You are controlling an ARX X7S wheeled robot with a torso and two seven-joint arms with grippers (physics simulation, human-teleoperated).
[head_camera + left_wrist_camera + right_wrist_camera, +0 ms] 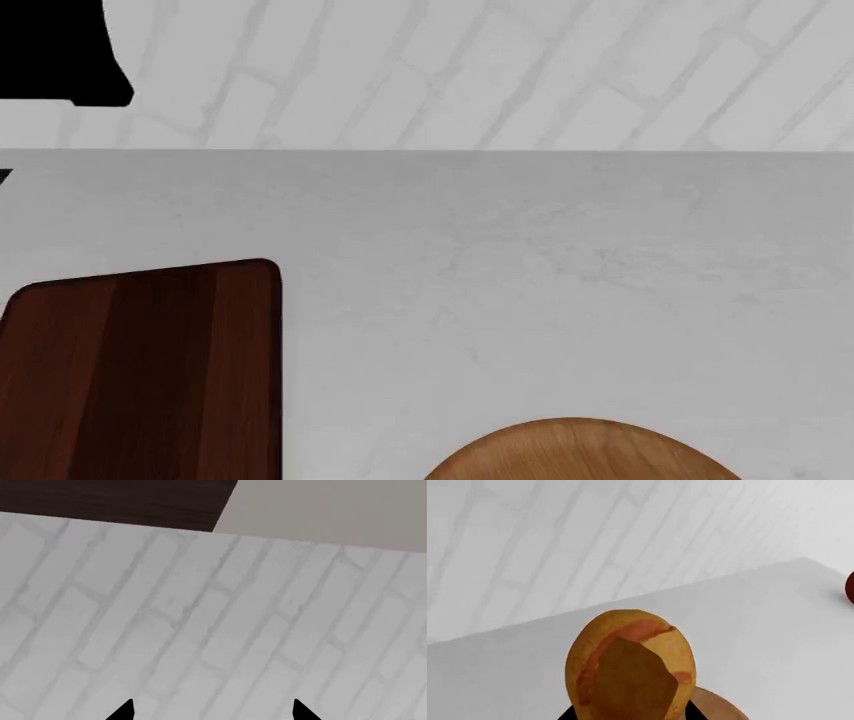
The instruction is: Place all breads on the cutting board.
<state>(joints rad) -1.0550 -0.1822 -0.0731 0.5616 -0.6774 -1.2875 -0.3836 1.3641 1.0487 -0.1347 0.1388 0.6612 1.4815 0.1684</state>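
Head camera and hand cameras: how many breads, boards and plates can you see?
Bread roll: 1
Cutting board: 1
Round wooden plate: 1
Total: 3
A dark red round thing at the picture edge is cut off, so I left it out.

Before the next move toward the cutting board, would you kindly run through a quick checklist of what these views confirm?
1. Bread in right gripper: the bread roll fills the right wrist view, close against the camera; it is held between the fingertips: ok.
2. Cutting board in head view, on the counter: ok.
3. Board surface free: the visible part is bare: ok.
4. Left gripper out of the way: its tips are apart, facing the brick wall, holding nothing: ok.
5. Wooden plate apart from the board: ok.
6. Second bread located: not visible in any view: cannot tell.
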